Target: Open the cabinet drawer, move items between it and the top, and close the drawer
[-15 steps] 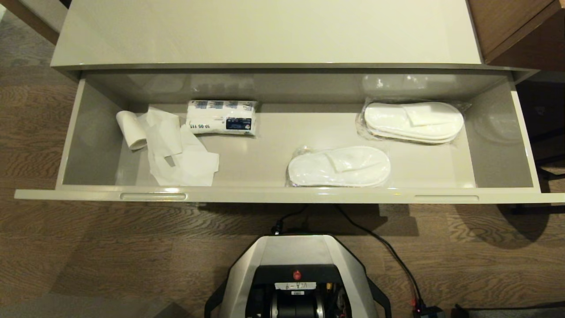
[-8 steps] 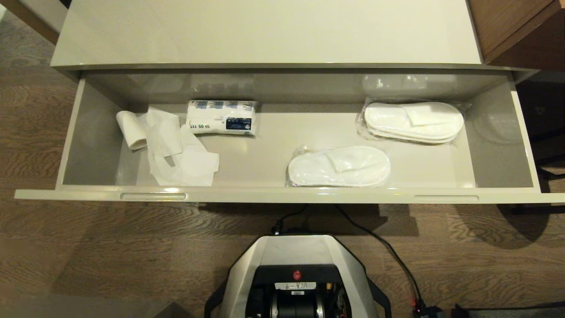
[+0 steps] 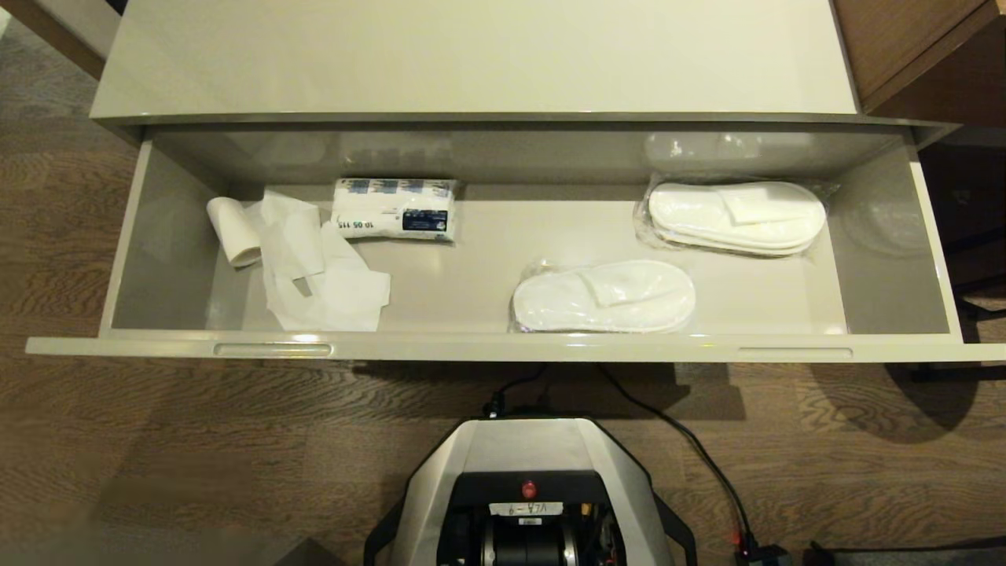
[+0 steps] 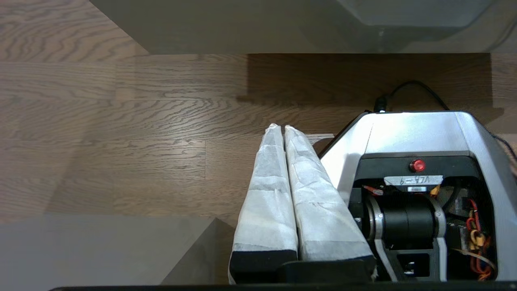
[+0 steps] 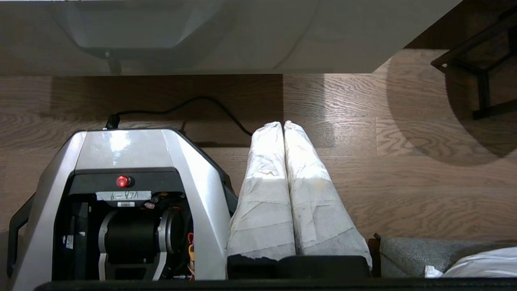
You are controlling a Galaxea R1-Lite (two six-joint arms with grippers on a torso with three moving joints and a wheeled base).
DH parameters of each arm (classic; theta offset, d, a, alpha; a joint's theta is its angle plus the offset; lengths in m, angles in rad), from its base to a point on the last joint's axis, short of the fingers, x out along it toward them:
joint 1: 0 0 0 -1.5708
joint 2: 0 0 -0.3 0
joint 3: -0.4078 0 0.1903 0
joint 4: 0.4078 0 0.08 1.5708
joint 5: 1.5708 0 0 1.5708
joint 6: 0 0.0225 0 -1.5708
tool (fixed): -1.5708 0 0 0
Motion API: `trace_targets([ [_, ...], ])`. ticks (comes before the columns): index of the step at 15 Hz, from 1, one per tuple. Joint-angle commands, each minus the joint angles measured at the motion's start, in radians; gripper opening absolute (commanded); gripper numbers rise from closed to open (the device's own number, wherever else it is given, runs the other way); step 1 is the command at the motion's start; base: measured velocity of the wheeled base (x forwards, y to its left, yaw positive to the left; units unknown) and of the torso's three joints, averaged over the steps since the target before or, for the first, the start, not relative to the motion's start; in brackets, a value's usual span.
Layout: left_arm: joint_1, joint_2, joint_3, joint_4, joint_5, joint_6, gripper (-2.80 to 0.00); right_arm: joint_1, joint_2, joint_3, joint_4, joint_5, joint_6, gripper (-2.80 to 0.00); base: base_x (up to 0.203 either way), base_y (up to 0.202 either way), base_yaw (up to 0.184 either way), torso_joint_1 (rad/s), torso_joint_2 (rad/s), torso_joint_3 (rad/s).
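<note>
Drawer (image 3: pixel 503 347) of the low cabinet stands pulled fully out toward the robot, its front edge with two slim slots nearest the robot's base (image 3: pixel 528 487). Inside, at the left end, a white paper roll (image 3: pixel 234 230) lies with its loose tail (image 3: pixel 318 275) spread toward the near side. Just right of it, at the far wall, lies a wrapped tissue pack (image 3: pixel 394 209). One wrapped slipper pair (image 3: pixel 603 296) rests near the front, right of centre; a second slipper pair (image 3: pixel 737 216) lies farther back and to the right. Beyond the drawer, the cabinet top (image 3: pixel 479 55) is a glossy cream surface. Both arms hang low beside the base, over the wooden floor (image 3: pixel 157 456): the left gripper (image 4: pixel 279 130) and the right gripper (image 5: pixel 280 125) each have their padded fingers pressed together, holding nothing.
</note>
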Motion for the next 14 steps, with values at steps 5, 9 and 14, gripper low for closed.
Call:
trace_targets([
  [5,-0.001,0.002,0.000,-0.002,-0.001,-0.010,-2.80,0.001,0.001,0.002,0.000,0.000,0.000,-2.80,0.000,0.000,0.000,0.000,0.00,0.000],
  [9,-0.001,0.002,0.000,-0.002,-0.001,-0.012,-2.80,0.001,0.001,0.002,0.000,0.000,0.000,-2.80,-0.001,-0.107,0.003,0.001,0.00,0.001],
  [14,0.001,0.002,0.000,0.000,-0.001,-0.012,-2.80,0.001,0.001,0.002,0.000,0.000,0.000,-2.80,0.000,-0.191,0.000,0.002,0.00,0.002],
])
